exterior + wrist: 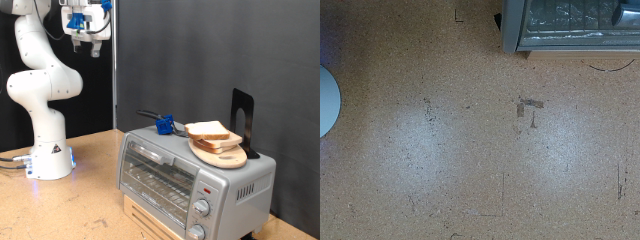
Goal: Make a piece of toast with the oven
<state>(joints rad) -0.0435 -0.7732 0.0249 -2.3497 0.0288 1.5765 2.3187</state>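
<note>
pincer [88,46]: high up at exterior view's top left, well above the surface, nothing between fingers. Open vs closed: open, though fingers don't show in wrist view.
arm: white Panda, base [48,160] on surface at ext view's left, well apart from oven.
oven [190,180]: silver toaster oven at ext view's lower right, sitting on a pale wood block. Glass door closed, wire rack visible behind it, knobs on its right side. Wrist view catches only a corner of it [570,25].
piece of toast [208,131]: pale slice w/ tan crust, on round wooden board [222,152] on top of oven. Not inside yet. Prob parked there as a staging spot, easy reach from above.
blue clip-like item [164,125]: on oven top, beside the board; what it is = unclear.
black stand [243,120]: upright behind the board.
surface [460,140]: cork-toned tabletop, scuffed, fills wrist view, so cam looks straight down from height.
progress (my read): not started, door shut, bread untouched.
</note>
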